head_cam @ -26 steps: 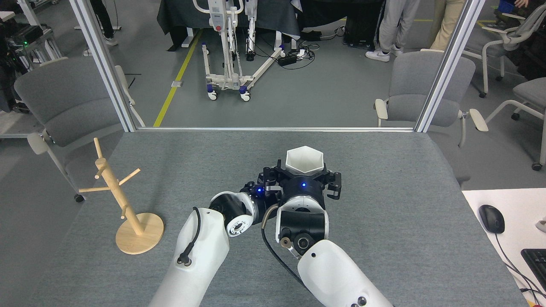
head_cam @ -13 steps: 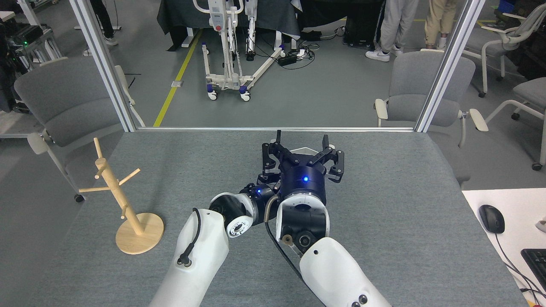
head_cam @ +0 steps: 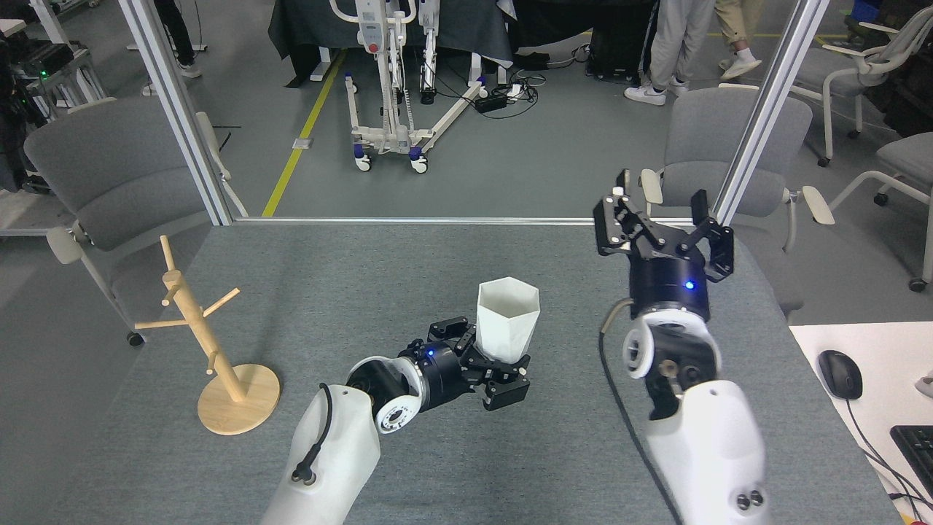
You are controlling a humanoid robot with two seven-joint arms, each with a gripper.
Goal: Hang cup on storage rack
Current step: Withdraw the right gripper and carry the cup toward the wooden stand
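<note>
The white faceted cup is held upright above the middle of the grey table, hexagonal rim up. My left gripper is shut on its lower body from the left; the handle tab is hidden. My right gripper is raised to the right of the cup, well apart from it, open with nothing between its fingers. The light wooden storage rack stands on its round disc base at the table's left side, far to the left of the cup, with bare pegs.
A white desk with a black mouse and a keyboard adjoins the table at the right. Metal frame posts rise at the far corners. Grey chairs and people's legs are beyond.
My right gripper moved away from the cup and swung up and to the right. The left gripper still holds the cup, a little nearer to me.
</note>
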